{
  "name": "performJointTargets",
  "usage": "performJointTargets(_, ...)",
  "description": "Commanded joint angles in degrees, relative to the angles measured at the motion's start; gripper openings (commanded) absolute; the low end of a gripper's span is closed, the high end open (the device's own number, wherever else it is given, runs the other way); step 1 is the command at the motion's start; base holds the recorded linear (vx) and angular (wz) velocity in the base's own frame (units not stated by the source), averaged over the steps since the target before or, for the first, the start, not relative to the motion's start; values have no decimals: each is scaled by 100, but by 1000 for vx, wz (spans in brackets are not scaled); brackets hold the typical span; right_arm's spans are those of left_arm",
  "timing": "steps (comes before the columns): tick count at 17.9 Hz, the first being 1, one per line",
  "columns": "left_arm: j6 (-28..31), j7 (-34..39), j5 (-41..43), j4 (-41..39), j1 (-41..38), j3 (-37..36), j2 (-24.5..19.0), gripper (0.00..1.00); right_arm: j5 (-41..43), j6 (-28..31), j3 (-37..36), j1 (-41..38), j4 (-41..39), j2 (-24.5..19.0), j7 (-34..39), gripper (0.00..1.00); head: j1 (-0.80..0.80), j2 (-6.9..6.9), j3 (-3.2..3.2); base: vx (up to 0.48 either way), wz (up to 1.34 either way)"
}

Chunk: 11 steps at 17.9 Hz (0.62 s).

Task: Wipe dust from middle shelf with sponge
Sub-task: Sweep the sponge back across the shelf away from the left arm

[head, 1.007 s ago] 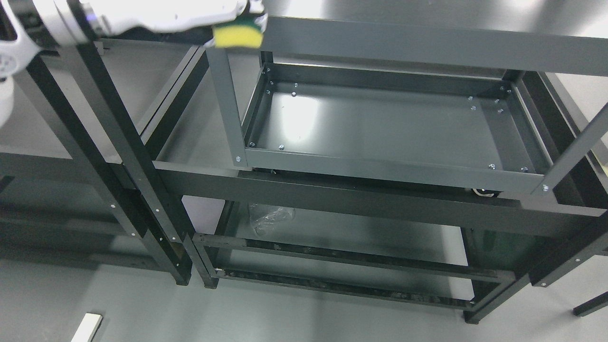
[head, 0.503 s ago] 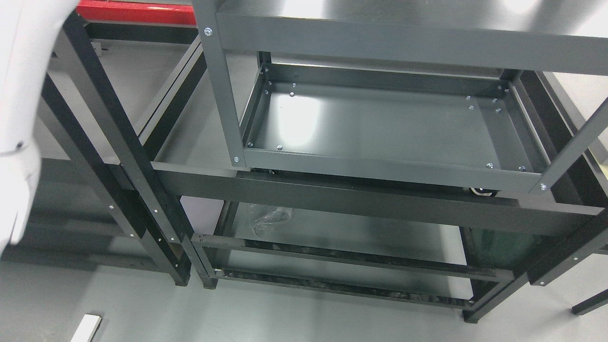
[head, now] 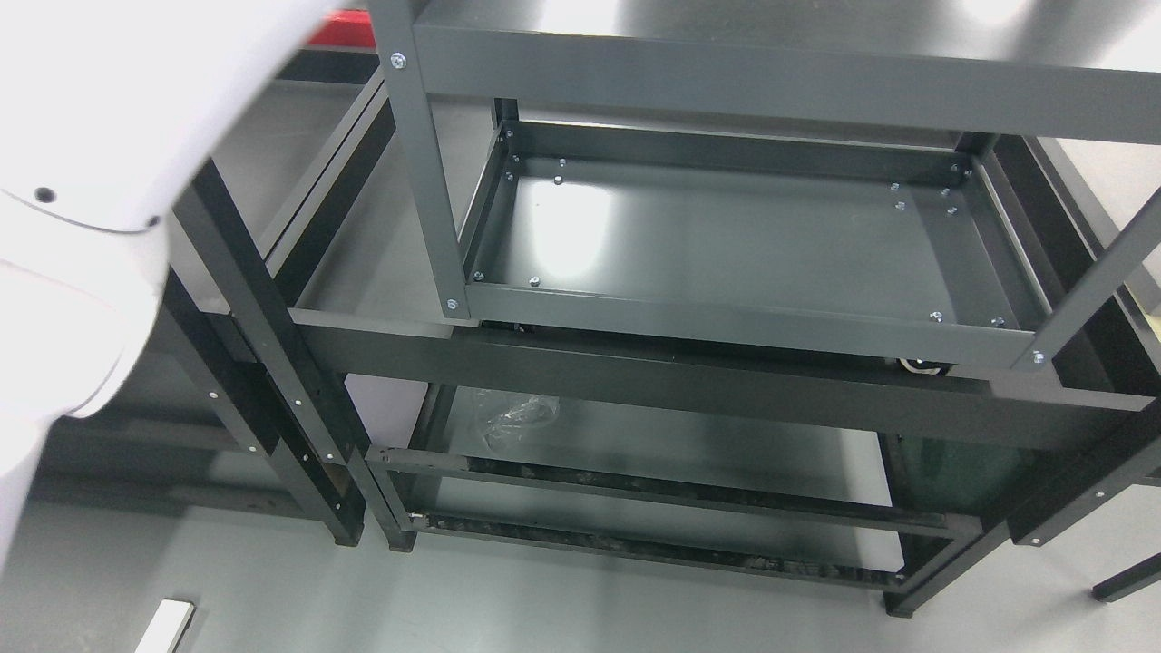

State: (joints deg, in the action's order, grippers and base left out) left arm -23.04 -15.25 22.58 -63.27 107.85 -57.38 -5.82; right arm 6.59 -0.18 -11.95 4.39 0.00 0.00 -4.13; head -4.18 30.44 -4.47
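A grey metal shelf unit fills the head view. Its middle shelf (head: pixel 726 245) is a shallow grey tray with a raised rim and small bolts in the corners, and nothing lies on it. My left arm (head: pixel 100 154) shows as a large white blurred casing at the upper left, close to the camera. Its hand is out of the picture. No sponge is in sight. The right arm is out of view.
The top shelf's front beam (head: pixel 780 82) crosses the upper picture. A lower shelf (head: pixel 689 453) holds a crumpled clear plastic bag (head: pixel 517 419). A black rack (head: pixel 263 326) stands at the left. A red bar (head: pixel 349 27) shows at the top left. A small white block (head: pixel 165 626) lies on the floor.
One second ago my left hand held a yellow-green sponge at the top edge. The hand and sponge have left the picture, and the white arm casing now covers more of the upper left.
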Motion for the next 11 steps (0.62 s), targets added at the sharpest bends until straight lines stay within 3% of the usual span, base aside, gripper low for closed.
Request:
performJointTargets(1, 99, 128, -281, 781, 167, -2558, 482, 2, 0, 422, 0, 0, -100, 100, 0, 100, 0, 0, 0, 0, 0)
performJointTargets(8, -156, 128, -219, 851, -149, -2849, 482, 2, 0, 422, 0, 0, -100, 100, 0, 100, 0, 0, 0, 0, 0)
performJointTargets(11, -279, 119, 51, 992, -535, -2404, 482, 2, 0, 422, 0, 0, -100, 100, -8, 100, 0, 0, 0, 0, 0)
